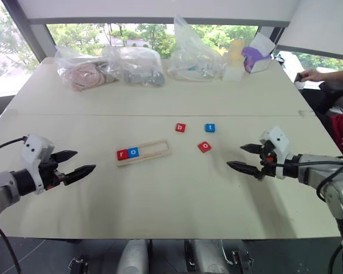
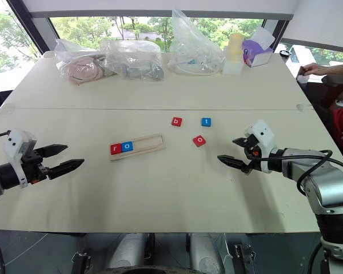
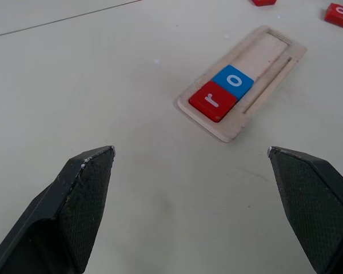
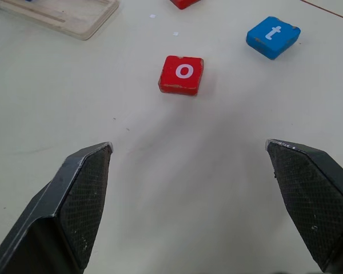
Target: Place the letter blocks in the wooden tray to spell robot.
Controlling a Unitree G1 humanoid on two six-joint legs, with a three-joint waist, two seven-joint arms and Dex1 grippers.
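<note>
On the worktop (image 1: 160, 188), the wooden tray (image 1: 157, 149) holds red r (image 1: 122, 154) and blue o (image 1: 133, 152) at its left end. Red b (image 1: 180, 127), red o (image 1: 204, 146) and blue t (image 1: 210, 128) lie loose beyond it, unplaced. The left end effector (image 1: 80, 162) and right end effector (image 1: 240, 157) both gape wide, empty.

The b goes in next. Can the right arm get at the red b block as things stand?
Probably yes. The right tool is open and empty, the red b block lies alone on the table, but the red o block sits near the path.
</note>
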